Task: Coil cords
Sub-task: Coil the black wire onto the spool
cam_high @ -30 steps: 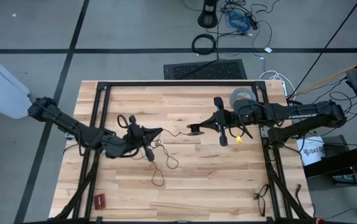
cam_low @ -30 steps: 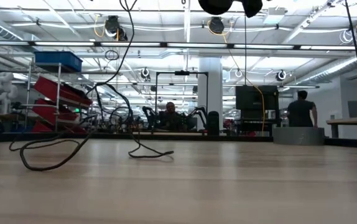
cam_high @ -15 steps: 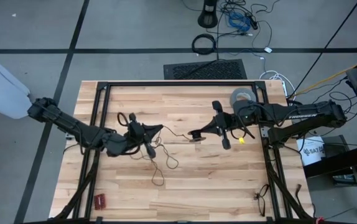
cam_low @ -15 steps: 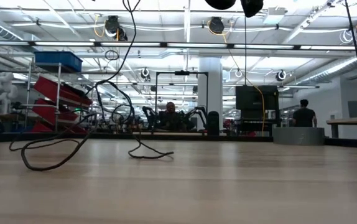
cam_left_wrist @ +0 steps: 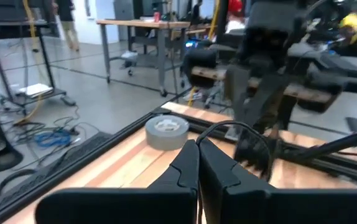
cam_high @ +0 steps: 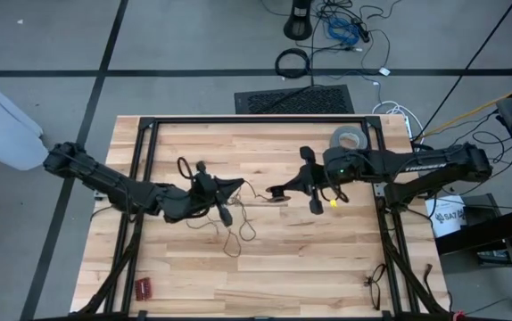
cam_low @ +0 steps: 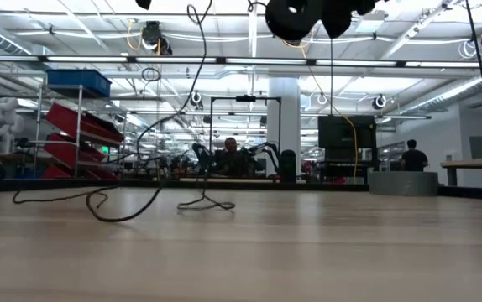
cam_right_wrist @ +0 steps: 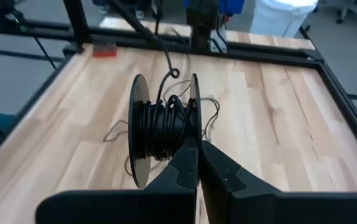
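**Cord partly wound on spool, both grippers closed**

Thin black cord [cam_high: 229, 234] lies in loose loops on the wooden slat table [cam_high: 265, 267], centre-left; one strand rises to the left gripper [cam_high: 235, 186], another runs to a small black flanged spool [cam_right_wrist: 163, 124] carrying several turns of it.

Right gripper [cam_high: 283, 191] is mid-table, fingers pinched shut at the spool's flange. Left gripper, arm raised and stretched toward centre, has its fingers shut on the cord. Grey tape roll [cam_high: 348, 138] sits by the far right frame rail.

Versus one second ago: left gripper has moved right; the loops have drawn tighter and shifted right.
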Controlling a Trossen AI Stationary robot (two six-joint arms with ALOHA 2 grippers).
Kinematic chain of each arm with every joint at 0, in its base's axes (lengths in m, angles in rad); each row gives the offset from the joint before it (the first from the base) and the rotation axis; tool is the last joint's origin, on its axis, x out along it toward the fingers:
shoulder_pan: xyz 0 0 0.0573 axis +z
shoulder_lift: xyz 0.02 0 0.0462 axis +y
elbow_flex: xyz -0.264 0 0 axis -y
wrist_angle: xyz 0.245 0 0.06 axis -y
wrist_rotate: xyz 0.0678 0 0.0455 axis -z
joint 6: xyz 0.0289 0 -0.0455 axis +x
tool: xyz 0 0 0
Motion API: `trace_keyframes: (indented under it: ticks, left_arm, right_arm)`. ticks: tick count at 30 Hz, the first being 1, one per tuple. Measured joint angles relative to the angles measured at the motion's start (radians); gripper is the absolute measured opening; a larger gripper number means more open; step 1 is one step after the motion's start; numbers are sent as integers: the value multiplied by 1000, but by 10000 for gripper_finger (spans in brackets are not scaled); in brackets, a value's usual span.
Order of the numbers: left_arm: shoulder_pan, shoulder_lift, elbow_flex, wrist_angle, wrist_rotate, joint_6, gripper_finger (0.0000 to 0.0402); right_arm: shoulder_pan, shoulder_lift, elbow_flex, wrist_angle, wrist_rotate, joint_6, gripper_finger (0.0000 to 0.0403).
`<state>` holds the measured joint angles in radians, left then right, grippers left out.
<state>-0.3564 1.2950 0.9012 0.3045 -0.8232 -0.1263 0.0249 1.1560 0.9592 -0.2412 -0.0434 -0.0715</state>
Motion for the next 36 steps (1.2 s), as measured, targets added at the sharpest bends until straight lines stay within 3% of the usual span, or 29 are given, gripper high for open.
trace_keyframes:
  ticks: [18,30,36]
  left_arm:
    - [28,7,0,6,19,-50,2]
    - [42,105,0,309,76,32,2]
    - [47,137,0,367,119,32,2]
  right_arm:
    - [-6,81,0,-6,261,-49,0]
    - [-4,190,0,188,412,-136,0]
    - [-3,260,0,296,466,-154,0]
